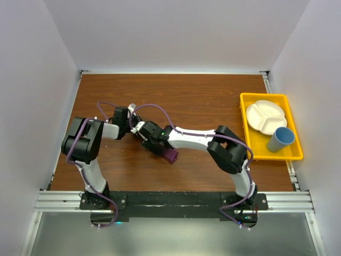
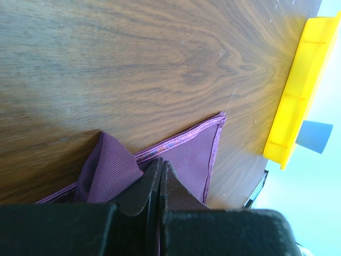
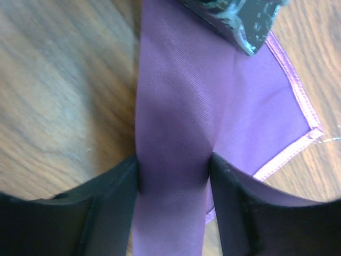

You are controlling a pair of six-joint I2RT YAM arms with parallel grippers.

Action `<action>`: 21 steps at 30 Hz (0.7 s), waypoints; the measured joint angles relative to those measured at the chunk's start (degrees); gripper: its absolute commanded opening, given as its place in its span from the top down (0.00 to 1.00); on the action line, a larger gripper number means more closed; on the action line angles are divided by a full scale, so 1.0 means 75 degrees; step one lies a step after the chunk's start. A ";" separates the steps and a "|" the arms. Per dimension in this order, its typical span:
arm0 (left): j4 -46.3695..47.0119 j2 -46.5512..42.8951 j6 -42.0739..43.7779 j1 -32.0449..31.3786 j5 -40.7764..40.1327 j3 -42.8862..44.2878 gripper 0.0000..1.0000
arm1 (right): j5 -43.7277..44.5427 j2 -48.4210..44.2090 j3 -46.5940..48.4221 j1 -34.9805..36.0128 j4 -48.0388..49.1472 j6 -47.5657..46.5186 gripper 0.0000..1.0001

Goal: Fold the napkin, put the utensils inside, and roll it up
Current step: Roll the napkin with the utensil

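From above, white walls (image 1: 32,80) enclose a brown wooden table (image 1: 186,96); a yellow tray (image 1: 243,122) sits at its right edge, the napkin (image 1: 171,156) mid-table. Left wrist: the left gripper (image 2: 160,162) pinches a napkin fold. Right wrist: the right gripper (image 3: 173,165) clamps a bunched napkin strip.

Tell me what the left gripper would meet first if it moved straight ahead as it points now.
The left gripper would probably meet the napkin right at its tips; beyond lies the wooden table. Depth is unclear.
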 measured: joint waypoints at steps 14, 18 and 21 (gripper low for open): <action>-0.1880 -0.1373 0.0828 0.0731 -0.0181 0.0361 0.54 | -0.0874 0.0000 -0.0125 -0.0356 0.0659 0.0539 1.00; -0.2562 -0.2197 0.1259 0.1329 -0.0533 0.0781 0.53 | -0.2570 0.0041 0.0050 -0.1040 0.0490 0.0880 1.00; -0.2801 -0.2530 0.1539 0.1460 -0.0694 0.1070 0.54 | -0.4453 0.0198 0.0050 -0.1754 0.0595 0.1370 1.00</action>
